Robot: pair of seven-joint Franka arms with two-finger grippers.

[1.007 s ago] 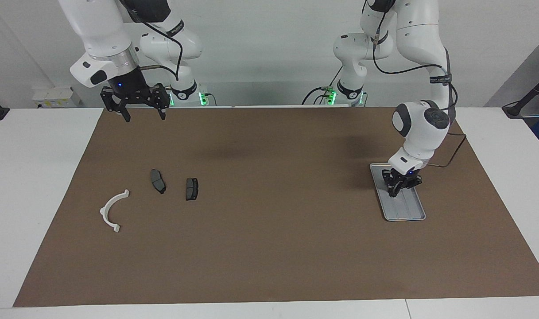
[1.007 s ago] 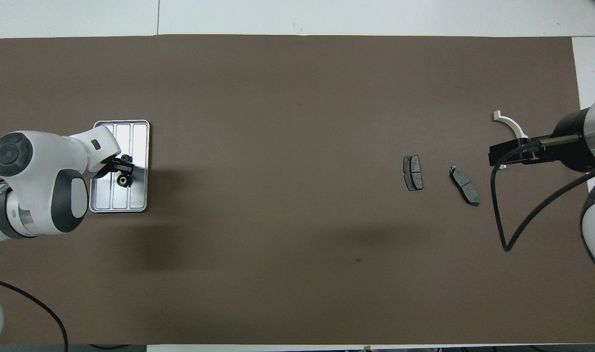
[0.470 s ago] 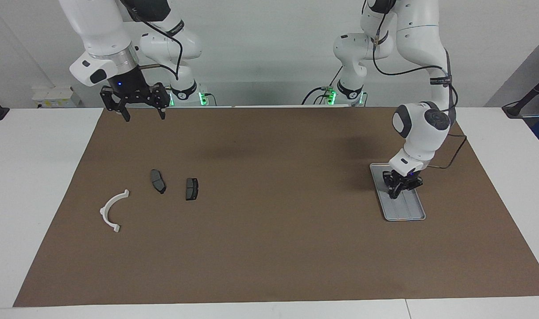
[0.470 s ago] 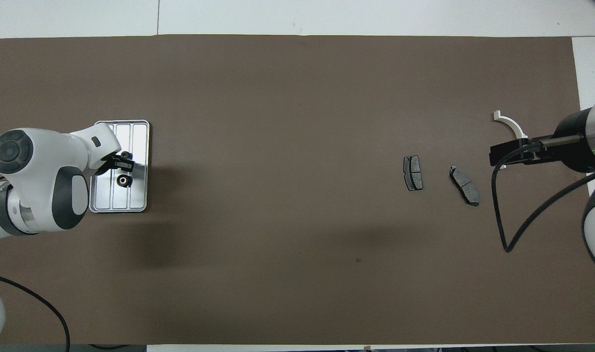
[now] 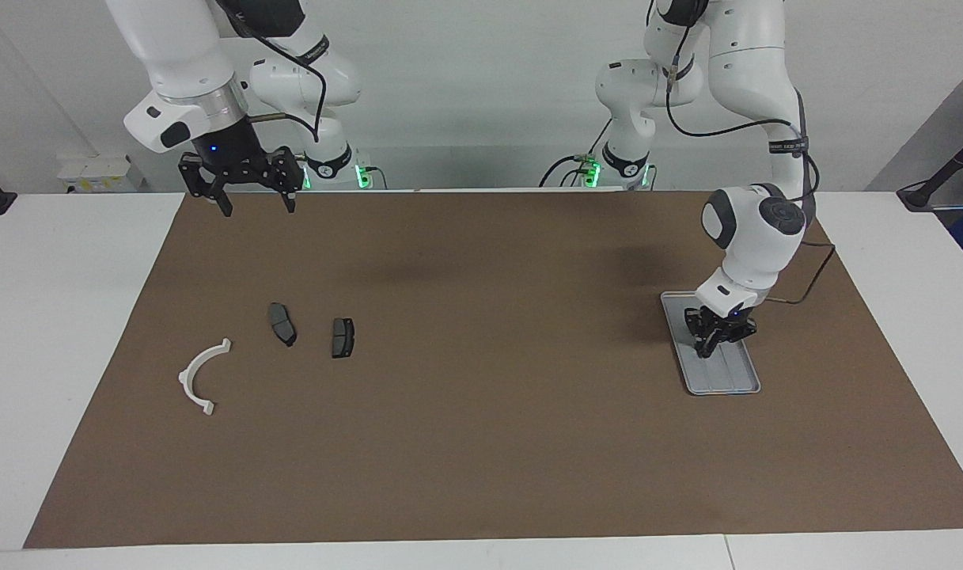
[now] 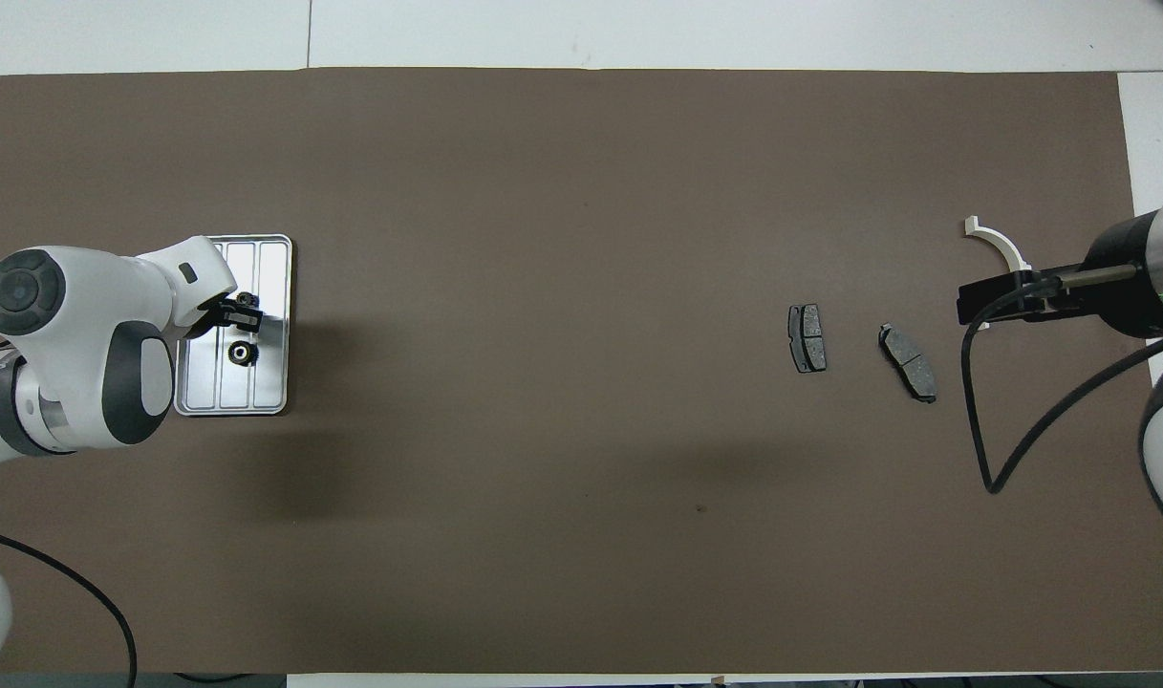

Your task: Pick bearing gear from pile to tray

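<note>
Over the tray (image 5: 716, 381), the left gripper (image 5: 709, 342) points down, jaws closed; right gripper (image 5: 255, 202) waits raised, jaws wide. Two bearing gears (image 6: 241, 353) in tray; two plates (image 5: 343, 338), one bracket (image 5: 202, 377).

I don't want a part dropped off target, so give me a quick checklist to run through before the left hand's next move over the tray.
1. Left hand over the tray: ok.
2. Left hand shut: ok.
3. Black round piece at its tip actually held: cannot tell.
4. Second black round piece lies in the tray: ok.
5. Right hand open, hovering above the mat edge, touching nothing: ok.
6. Dark grey plates and white half-ring bracket lie apart on the mat: ok.
</note>
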